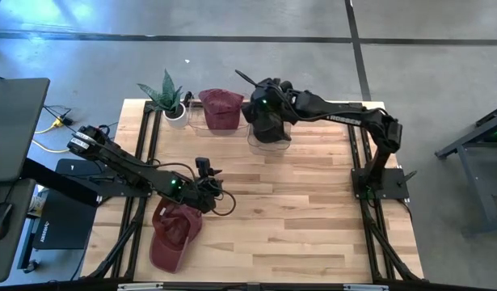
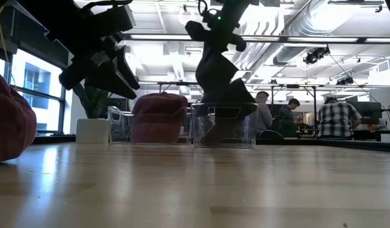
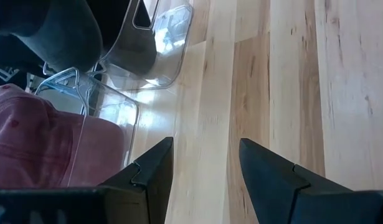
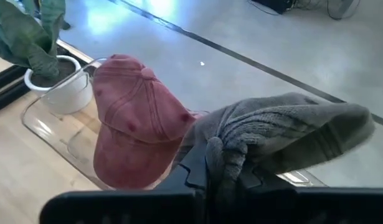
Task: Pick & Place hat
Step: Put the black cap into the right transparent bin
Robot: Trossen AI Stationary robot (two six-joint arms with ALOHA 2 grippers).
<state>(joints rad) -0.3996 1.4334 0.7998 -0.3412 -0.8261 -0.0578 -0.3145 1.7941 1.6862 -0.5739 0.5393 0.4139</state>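
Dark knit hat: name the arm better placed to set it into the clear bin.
Right. Its end effector is shut on the dark knit hat above the clear bin; the left end effector is open beside the red cap.

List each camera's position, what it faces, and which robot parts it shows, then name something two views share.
High: overhead, looking down on table, both arms; left gripper near a red cap.
Low: table height, facing the room; arms drop in from above.
Left wrist: past its open fingers at wood, clear bins.
Right wrist: right gripper shut on grey hat.
Shared: the binned cap, also.
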